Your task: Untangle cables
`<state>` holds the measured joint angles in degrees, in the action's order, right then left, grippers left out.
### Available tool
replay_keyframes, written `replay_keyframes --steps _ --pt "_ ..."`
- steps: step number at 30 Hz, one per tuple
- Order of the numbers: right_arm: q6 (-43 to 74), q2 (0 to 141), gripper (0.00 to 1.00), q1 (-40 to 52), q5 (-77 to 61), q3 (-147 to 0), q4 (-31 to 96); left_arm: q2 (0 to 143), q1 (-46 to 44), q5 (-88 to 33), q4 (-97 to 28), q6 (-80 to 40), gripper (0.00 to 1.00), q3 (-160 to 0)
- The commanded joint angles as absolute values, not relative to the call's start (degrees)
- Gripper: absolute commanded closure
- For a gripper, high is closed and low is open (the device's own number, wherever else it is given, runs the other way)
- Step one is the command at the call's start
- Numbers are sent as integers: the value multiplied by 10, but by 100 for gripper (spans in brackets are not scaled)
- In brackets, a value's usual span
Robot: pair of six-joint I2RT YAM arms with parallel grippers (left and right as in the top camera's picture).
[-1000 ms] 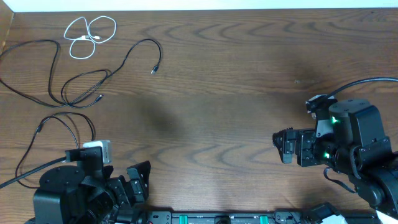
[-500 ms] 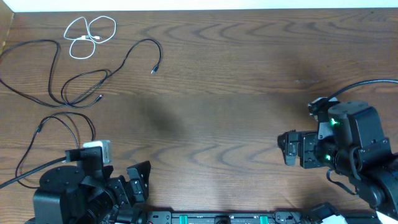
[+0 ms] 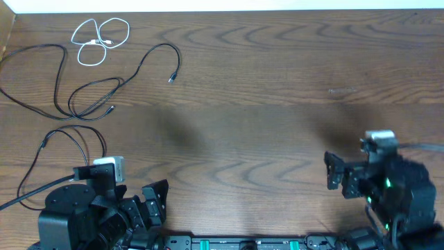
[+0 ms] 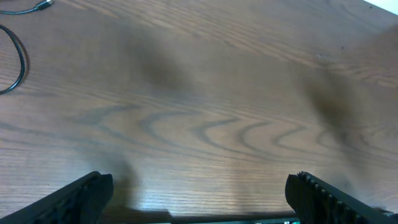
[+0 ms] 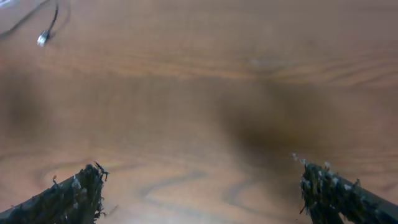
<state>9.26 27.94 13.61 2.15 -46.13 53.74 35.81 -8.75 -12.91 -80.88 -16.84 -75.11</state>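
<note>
One white cable [image 3: 100, 42] and at least two black cables [image 3: 66, 76] crowd the desk's [image 3: 243, 104] far-left corner; left hand [image 3: 154, 200] and right hand [image 3: 334, 172] gape empty.

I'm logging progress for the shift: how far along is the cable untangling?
Done: the white cable lies alone at the far left, apart from the black cables. In hand: nothing; the left claw and right claw are open and empty near the front edge. Left: the black cables look crossed where their loops meet, and likely need separating.
</note>
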Motion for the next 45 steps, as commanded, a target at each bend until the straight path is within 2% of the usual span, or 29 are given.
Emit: replay_keyframes --steps 1,11,21,30,45 --pt "46 215 1 105 -15 -402 489 358 -90 -121 -810 -168 6 -752" --pt "11 85 1 93 -34 -231 332 358 -90 -121 -810 -168 6 -752" --pt "12 26 1 84 -34 -110 208 358 -90 -122 -810 -168 6 -752" --pt "12 3 1 69 -36 -39 105 358 -90 -122 -810 -168 6 -752" --pt "11 3 1 37 -33 -3 40 358 -90 -121 -810 -168 6 -752"
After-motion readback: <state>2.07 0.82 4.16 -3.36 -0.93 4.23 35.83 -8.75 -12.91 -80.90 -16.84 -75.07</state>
